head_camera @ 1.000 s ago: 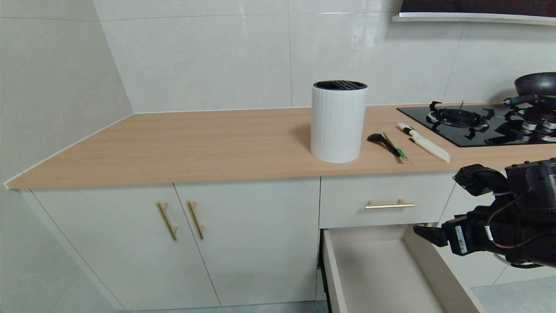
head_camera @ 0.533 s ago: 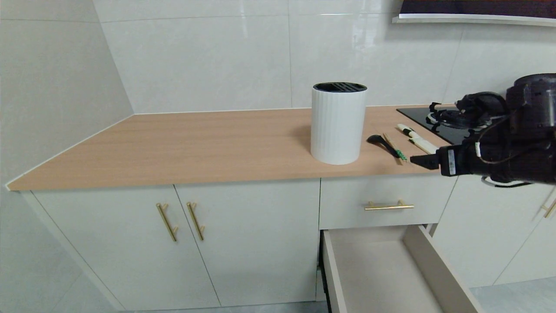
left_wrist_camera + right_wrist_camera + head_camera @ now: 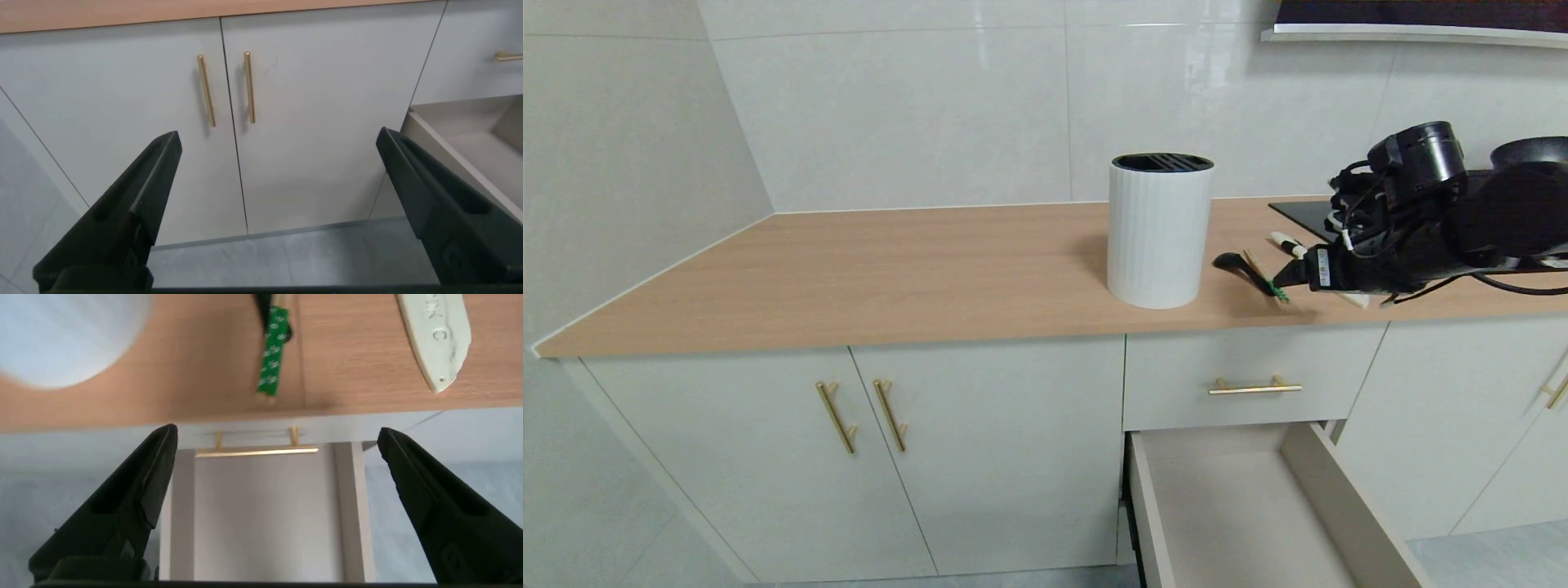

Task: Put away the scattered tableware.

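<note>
White flat knife (image 3: 437,331), black round-bowled spoon (image 3: 1232,261), green-tipped wooden chopstick pair (image 3: 274,351): one each, lying just beneath the right gripper (image 3: 1286,275), its fingers spread apart.

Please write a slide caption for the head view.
Open right gripper hovers by black spoon and knife beside white holder; lower drawer stands open.

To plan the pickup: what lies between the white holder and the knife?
In the head view, a black spoon and a green-tipped stick lie there.
</note>
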Controlling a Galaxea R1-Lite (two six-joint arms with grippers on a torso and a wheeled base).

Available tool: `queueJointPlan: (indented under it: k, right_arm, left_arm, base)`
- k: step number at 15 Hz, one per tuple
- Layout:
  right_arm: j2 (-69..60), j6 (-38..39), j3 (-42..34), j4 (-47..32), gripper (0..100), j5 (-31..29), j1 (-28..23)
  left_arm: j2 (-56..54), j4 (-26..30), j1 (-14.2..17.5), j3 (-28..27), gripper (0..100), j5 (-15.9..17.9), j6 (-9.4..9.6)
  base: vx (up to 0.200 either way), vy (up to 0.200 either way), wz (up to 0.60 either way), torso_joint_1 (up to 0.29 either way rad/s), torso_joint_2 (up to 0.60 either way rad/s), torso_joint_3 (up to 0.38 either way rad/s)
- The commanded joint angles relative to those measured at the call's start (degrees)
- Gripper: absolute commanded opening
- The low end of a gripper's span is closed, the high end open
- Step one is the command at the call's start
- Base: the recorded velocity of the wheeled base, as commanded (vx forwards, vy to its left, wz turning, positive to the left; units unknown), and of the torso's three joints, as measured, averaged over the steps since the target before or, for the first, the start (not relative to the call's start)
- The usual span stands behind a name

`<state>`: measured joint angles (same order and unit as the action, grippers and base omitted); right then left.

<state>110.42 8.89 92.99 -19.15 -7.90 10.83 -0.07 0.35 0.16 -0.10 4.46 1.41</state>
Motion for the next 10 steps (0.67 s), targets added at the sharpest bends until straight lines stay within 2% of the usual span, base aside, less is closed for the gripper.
queueJointPlan:
  k: [1, 3, 9, 10]
  right_arm:
    - [4.01, 0.08, 1.58, -0.01, 100, -2.21, 0.69]
    - [5.59, 1.75, 2.90, -0.01, 100, -4.76, 1.66]
    - [8.41, 5.18, 5.98, -0.01, 100, -5.46, 2.71]
    - [9.81, 6.58, 7.12, -0.10, 100, -7.22, 2.71]
  left_arm:
    - [0.07, 0.00, 0.02, 0.01, 100, 0.02, -0.01]
    - [0.07, 0.00, 0.02, 0.01, 100, 0.02, -0.01]
    - [0.07, 0.09, 0.02, 0.01, 100, 0.02, -0.01]
    - [0.07, 0.00, 0.02, 0.01, 100, 0.02, -0.01]
  base:
    - [0.000, 0.000, 0.00, 0.000, 0.00, 0.000]
    - [0.000, 0.000, 0.00, 0.000, 0.00, 0.000]
    - [0.000, 0.000, 0.00, 0.000, 0.00, 0.000]
    - [0.000, 0.000, 0.00, 0.000, 0.00, 0.000]
